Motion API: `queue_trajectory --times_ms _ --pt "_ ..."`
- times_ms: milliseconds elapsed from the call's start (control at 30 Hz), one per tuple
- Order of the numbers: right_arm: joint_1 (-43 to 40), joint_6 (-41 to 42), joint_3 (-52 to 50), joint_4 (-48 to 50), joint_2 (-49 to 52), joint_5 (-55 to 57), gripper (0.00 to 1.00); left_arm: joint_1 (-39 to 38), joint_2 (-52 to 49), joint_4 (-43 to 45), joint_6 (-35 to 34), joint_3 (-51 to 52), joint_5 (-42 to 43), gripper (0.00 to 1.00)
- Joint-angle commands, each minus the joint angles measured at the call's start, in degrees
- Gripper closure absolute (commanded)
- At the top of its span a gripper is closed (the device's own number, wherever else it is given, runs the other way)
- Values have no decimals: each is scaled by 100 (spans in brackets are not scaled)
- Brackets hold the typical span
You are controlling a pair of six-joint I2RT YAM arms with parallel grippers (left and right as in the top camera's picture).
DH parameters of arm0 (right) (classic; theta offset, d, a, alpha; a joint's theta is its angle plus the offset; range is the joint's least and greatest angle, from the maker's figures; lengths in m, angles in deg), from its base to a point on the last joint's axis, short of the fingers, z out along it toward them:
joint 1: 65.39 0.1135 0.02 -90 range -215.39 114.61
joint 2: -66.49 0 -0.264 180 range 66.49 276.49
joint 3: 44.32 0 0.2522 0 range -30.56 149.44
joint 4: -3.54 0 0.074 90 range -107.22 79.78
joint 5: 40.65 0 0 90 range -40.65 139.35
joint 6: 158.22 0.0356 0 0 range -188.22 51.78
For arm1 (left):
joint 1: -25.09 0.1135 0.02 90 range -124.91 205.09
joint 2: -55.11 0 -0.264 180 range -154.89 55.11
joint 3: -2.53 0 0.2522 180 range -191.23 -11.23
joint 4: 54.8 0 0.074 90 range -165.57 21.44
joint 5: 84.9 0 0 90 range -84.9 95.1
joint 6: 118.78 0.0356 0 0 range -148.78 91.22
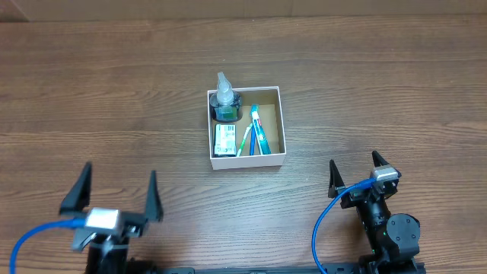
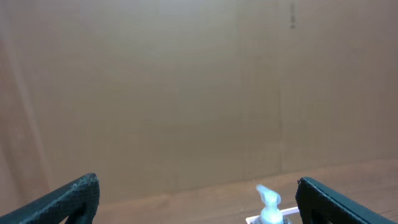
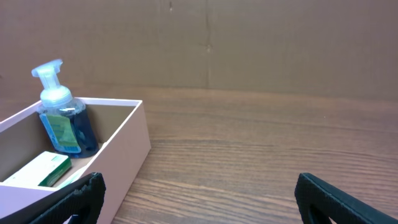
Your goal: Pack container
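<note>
Near edge: left gripper and right gripper, both claws spread wide; beyond and between them, mid-table, the container — pump bottle in its far-left corner, small box nearer, blue items beside — too small to identify; left wrist view shows only the pump head.

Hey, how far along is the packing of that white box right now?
Done: the container already holds a pump bottle, a small white and green box and slim blue and green items, likely toothbrushes. In hand: nothing; the left hand and right hand are both open, empty, away from it. Left: no loose toiletry shows outside, so packing looks finished.
</note>
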Motion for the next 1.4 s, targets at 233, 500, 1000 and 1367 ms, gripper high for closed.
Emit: queue_trajectory --times_ms 233,500,1000,1367 --pt "-26 -20 -9 33 -57 -9 0 55 68 1228 251 2131 654 0" --pt "-26 -20 -9 33 -57 -9 0 55 68 1687 153 2817 448 0" --pt "-26 -20 -9 33 -57 -9 0 55 68 1054 138 2811 -549 0" --pt "-26 -20 -9 33 -57 -9 0 55 68 914 140 2811 -573 0"
